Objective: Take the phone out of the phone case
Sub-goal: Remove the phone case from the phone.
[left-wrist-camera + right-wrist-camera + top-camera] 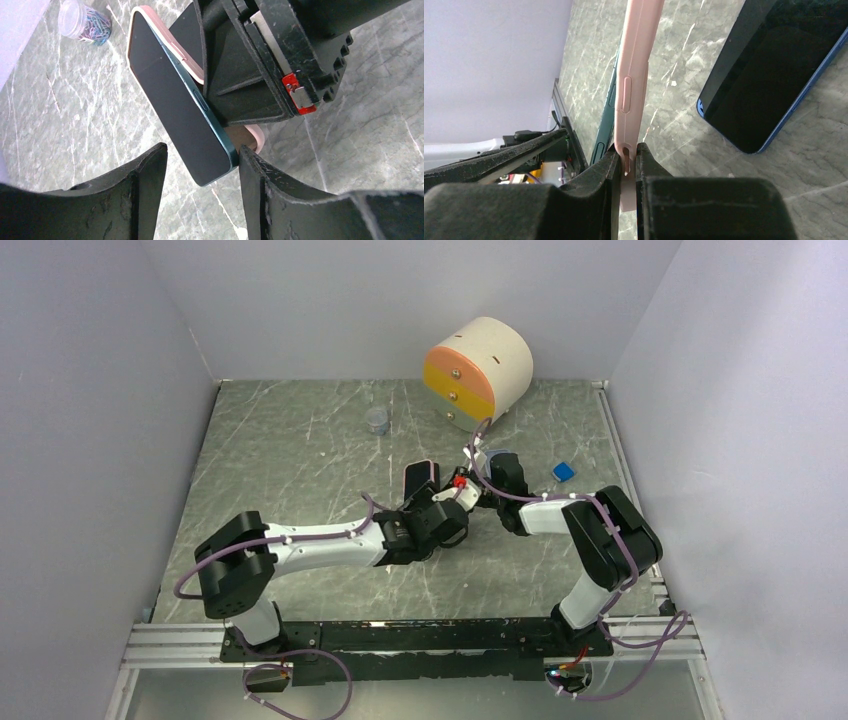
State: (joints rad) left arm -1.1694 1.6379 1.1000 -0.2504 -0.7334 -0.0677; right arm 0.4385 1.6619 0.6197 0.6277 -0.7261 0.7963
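"Phone (175,110) location and status?"

"Mid-table, held tilted between the two arms. Its teal-edged lower end stands clear of the pink phone case (634,75), and its upper end sits inside the case rim. The right gripper (626,160) is pressed together on the side wall of the phone case. The left gripper (202,152) is spread — the free corner of the phone lies between its fingers, against one finger and apart from the other."

"Obstructions and surrounding items?"

"The black body of the right gripper sits just beside the long edge of the phone and covers much of the phone case in the left wrist view. A second phone (769,75), blue-framed with its dark face up, lies flat on the table (290,440) near the phone case. A clear tub of paper clips (82,22) stands beyond the phone, apart from it. A cream cylinder (478,370) with orange and yellow drawer fronts stands at the far wall — well apart from both grippers."
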